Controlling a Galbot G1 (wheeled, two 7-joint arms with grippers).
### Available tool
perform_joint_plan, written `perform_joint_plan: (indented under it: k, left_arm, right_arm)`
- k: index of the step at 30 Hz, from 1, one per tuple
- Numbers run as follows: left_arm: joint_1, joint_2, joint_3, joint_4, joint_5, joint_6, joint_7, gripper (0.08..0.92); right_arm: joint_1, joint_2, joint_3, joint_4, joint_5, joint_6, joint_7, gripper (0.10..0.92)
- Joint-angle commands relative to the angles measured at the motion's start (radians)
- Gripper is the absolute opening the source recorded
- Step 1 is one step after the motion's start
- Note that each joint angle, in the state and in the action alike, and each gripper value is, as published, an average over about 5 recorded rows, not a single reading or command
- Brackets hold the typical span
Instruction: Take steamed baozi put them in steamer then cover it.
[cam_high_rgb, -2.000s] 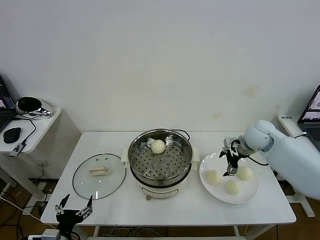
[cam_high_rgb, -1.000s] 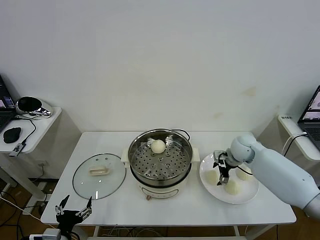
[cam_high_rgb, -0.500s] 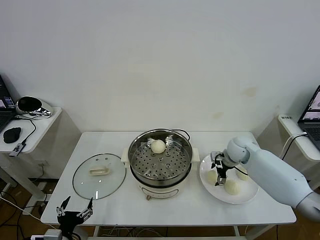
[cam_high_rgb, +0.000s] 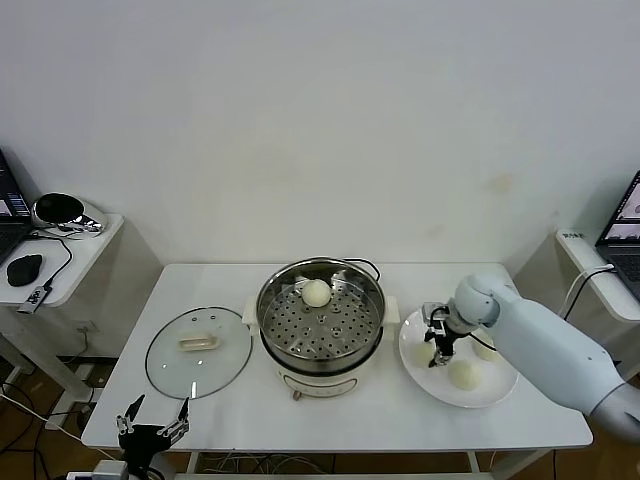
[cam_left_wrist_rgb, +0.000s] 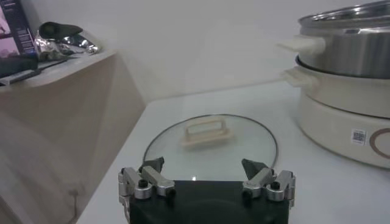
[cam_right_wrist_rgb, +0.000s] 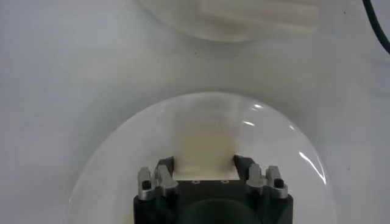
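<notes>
1. Progress check: one bun (cam_high_rgb: 316, 292) is already sitting on the perforated tray inside the steamer (cam_high_rgb: 320, 322), toward the back. So roughly a quarter of the loading is done.

2. Three buns are still on the white plate (cam_high_rgb: 500, 385), which sits on the table (cam_high_rgb: 400, 420) just right of the steamer. One of them (cam_high_rgb: 463, 374) is at the front of the plate, one (cam_high_rgb: 487, 347) at the back right is partly hidden by the arm, and the third is the one the robot is working on.

3. The right gripper (cam_high_rgb: 436, 340) is down on the plate over that left-hand bun (cam_right_wrist_rgb: 204, 148). In the right wrist view the fingers (cam_right_wrist_rgb: 163, 175) sit on either side of the bun and look about touching it, so I'd say the jaws are clamping onto it. Nothing is lifted yet, the bun is still on the plate.

4. The left gripper (cam_left_wrist_rgb: 206, 180) is parked low at the front left edge of the table, jaws spread wide and holding nothing. It's pointed at the glass lid (cam_left_wrist_rgb: 211, 148).

5. That lid lies flat on the table left of the steamer, handle up, untouched as far as I can see.

6. Still to do, by my guess: lift this bun over, then the other two, then the lid goes on. Covering probably falls to the left arm since it's right there.
</notes>
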Motion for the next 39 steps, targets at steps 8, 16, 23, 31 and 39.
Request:
perform_joint_plan:
  k: [8,16,23,31,39]
  left_arm:
    - [-0.013,-0.003,0.004,-0.006,0.002,0.0,0.001,0.823]
    - [-0.01,-0.005,-0.009,-0.038,0.004,-0.002,0.0,0.823]
    - [0.022,-0.002,-0.032,-0.094,-0.002,-0.002,-0.003,0.823]
    - [0.021,-0.007,-0.037,-0.101,0.0,0.001,-0.012,0.823]
    - [0.034,-0.008,-0.05,-0.124,0.003,0.004,-0.015,0.823]
  right_arm:
    - [0.387,-0.181,-0.238,0.151,0.276,-0.066,-0.074,0.577]
    - [0.845,-0.145,-0.576,0.197,0.584,-0.15,-0.118,0.577]
    - [0.966,0.011,-0.654,0.171,0.698,-0.205,-0.129,0.577]
    - [0.907,0.221,-0.64,0.135,0.728,-0.267,-0.096,0.577]
    - [0.786,0.347,-0.615,0.079,0.683,-0.293,-0.063,0.577]
